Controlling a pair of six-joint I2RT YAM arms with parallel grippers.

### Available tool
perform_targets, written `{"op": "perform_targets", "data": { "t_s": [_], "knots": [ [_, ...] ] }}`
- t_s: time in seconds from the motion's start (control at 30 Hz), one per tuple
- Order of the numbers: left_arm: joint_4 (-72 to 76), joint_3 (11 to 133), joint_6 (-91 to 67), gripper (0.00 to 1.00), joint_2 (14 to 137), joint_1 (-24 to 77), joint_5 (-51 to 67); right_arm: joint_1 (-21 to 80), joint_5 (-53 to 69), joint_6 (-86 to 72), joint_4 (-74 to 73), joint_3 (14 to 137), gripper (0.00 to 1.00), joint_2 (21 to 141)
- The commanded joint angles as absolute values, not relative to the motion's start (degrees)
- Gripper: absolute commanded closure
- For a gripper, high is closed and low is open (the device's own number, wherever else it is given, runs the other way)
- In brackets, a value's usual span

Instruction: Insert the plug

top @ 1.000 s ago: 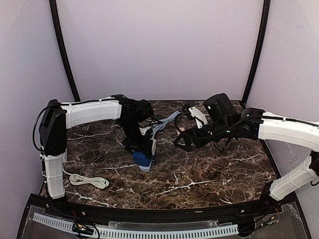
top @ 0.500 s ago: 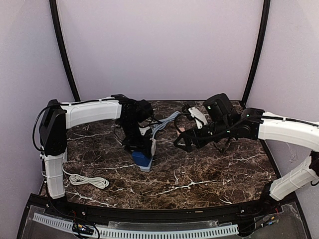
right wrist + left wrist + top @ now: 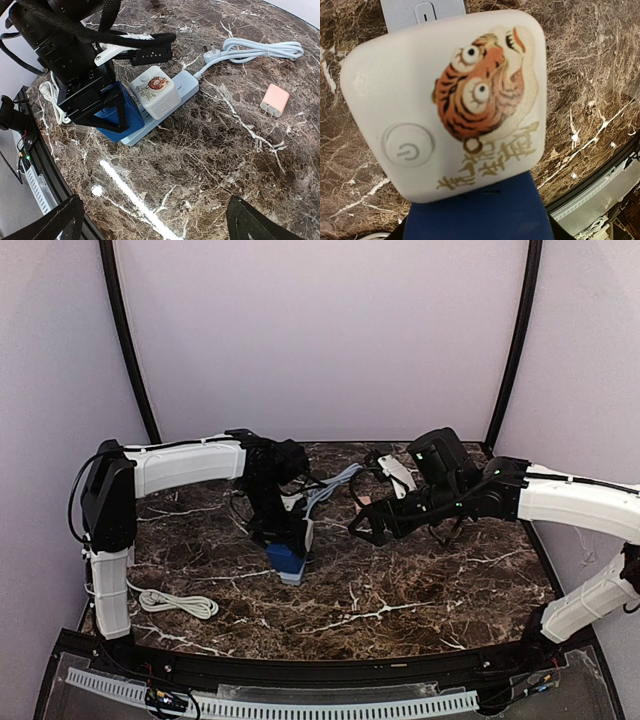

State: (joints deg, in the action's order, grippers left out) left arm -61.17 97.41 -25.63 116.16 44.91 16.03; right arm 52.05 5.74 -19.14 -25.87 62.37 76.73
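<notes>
A blue plug (image 3: 125, 121) stands on the near end of the pale blue power strip (image 3: 181, 86), right beside a white cube adapter with a tiger picture (image 3: 155, 95). My left gripper (image 3: 283, 543) comes down from above and is shut on the blue plug (image 3: 475, 210), its black fingers (image 3: 106, 109) on either side. How deep the plug sits in the strip cannot be seen. My right gripper (image 3: 157, 220) hangs open over bare marble to the right of the strip, with nothing between its fingers.
A pink charger (image 3: 275, 100) lies on the marble table (image 3: 400, 590) right of the strip. The strip's pale coiled cable and plug (image 3: 260, 50) lie behind it. A white cord (image 3: 178, 603) is coiled at the front left.
</notes>
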Motion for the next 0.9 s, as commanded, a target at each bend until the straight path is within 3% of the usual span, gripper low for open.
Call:
{"op": "perform_targets", "data": {
  "t_s": [0.0,0.87],
  "knots": [
    [-63.04,98.71,-24.12,0.99,116.72,44.99,14.5,51.59,5.2,-18.76,-25.89,63.05,0.01,77.01],
    [-63.46,96.43,-25.47,0.99,116.97,45.96,10.1,51.59,6.06,-18.47,-26.56,63.18,0.01,77.01]
  ]
}}
